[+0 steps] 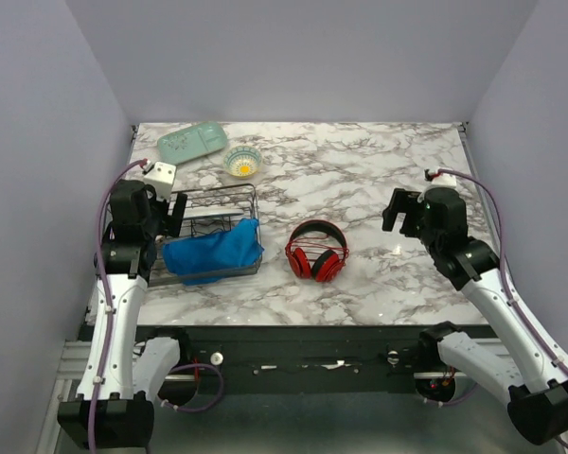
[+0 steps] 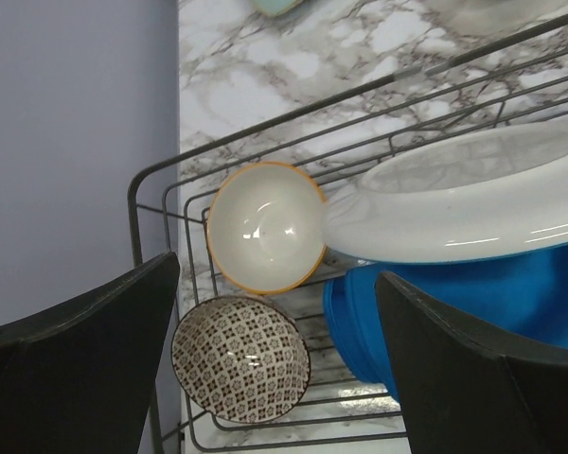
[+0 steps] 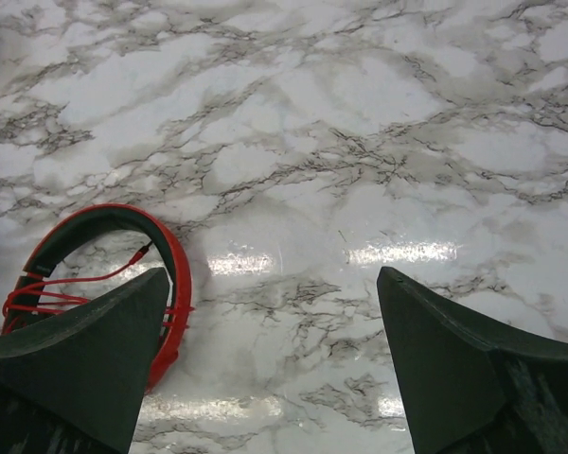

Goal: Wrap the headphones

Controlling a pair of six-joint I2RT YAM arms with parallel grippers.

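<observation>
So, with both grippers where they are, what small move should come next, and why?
Probably just draw the right gripper back toward its base. The headphones lie free of both arms, their cable strung across the headband in several strands, which looks wrapped already, and the right and left gripper both stand open, holding nothing.

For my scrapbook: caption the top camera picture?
Red headphones lie on the marble table between the left gripper and right gripper, both open.

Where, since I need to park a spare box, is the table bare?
Free: the table right of the headphones to its right edge, and the far stretch right of the bowl. Crowded: the left, with rack and tray.
</observation>
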